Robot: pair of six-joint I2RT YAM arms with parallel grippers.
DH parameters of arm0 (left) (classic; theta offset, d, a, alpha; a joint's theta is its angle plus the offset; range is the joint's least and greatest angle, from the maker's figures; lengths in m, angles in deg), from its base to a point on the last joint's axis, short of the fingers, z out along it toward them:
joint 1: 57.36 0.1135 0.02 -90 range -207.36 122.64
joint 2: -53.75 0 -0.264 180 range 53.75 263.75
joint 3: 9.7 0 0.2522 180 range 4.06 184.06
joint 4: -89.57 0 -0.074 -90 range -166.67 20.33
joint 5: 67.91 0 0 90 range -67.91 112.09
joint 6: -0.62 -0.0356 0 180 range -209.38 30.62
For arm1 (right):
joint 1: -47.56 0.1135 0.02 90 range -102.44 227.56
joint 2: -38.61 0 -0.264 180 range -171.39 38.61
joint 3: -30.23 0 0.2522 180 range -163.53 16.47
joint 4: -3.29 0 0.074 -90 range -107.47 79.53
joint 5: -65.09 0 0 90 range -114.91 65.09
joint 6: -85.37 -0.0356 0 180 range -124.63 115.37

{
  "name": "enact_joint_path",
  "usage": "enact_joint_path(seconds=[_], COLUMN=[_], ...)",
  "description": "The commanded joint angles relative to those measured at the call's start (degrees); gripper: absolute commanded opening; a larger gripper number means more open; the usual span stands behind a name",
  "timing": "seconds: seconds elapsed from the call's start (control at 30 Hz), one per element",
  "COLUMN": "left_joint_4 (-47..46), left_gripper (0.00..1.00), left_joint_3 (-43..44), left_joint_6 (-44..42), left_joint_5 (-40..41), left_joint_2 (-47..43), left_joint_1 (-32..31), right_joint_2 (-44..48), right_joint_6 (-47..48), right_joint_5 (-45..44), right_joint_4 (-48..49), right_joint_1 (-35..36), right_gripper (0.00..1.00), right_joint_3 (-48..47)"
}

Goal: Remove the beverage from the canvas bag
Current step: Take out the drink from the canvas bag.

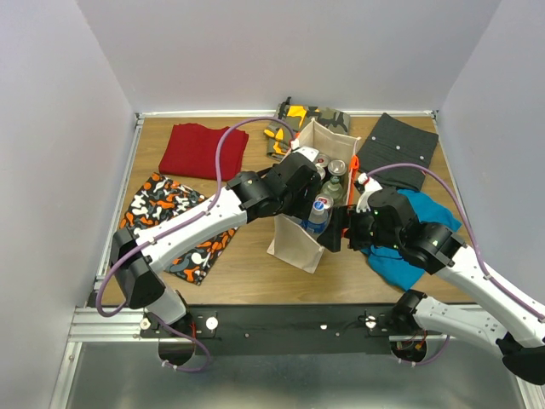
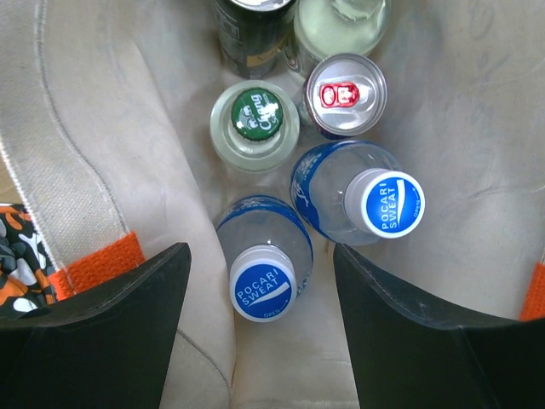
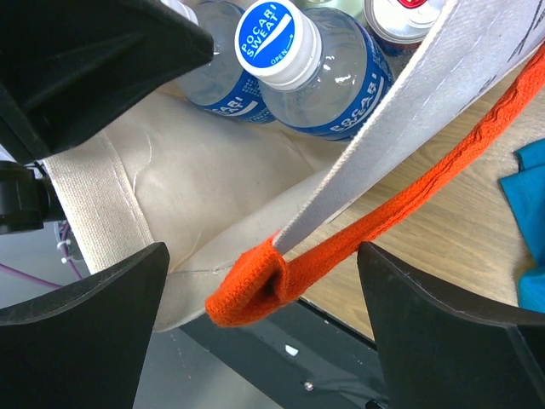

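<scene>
I find my left hand [image 2: 260, 256] released astride the near bottle [image 2: 266, 243] in the bag [image 2: 111, 153], right hand [image 3: 262, 260] released about its handle [image 3: 341, 243]; centre on the cap [image 2: 262, 288] before clenching.

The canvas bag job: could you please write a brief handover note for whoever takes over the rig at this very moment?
Left end effector: open at the canvas bag mouth, jaws either side of the nearer Pocari Sweat bottle, not touching it.
Right end effector: open, straddling the bag's rim and orange handle, gripping nothing.
Drinks: that bottle, a second Pocari Sweat bottle, a green-capped bottle and a can, among others, stand inside the bag.
Done: no drink is out yet.
Left: close on a bottle and lift it out.
</scene>
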Motion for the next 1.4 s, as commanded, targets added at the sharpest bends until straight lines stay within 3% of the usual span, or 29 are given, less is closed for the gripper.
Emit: enact_joint_path(seconds=[0.0, 0.8, 1.2, 1.37], left_joint_4=[2.7, 4.3, 3.3, 3.4], left_gripper=[0.77, 0.71, 0.45, 0.19], left_joint_3=[-1.0, -2.8, -3.6, -3.5], left_joint_6=[-1.4, -0.4, -0.2, -0.3], left_joint_5=[-4.0, -1.7, -3.0, -3.8], left_joint_2=[0.9, 3.0, 3.0, 3.3], left_joint_1=[0.1, 0.1, 0.2, 0.2], right_joint_2=[-0.5, -1.1, -1.3, -1.1], right_joint_6=[1.6, 1.9, 1.9, 2.1], right_joint_5=[-1.2, -1.6, -1.6, -3.1], right_joint_4=[-4.1, -4.4, -4.9, -5.0], right_joint_1=[0.4, 0.4, 0.5, 0.5], right_gripper=[1.0, 1.0, 1.0, 1.0], right_joint_3=[0.9, 0.3, -0.4, -0.4])
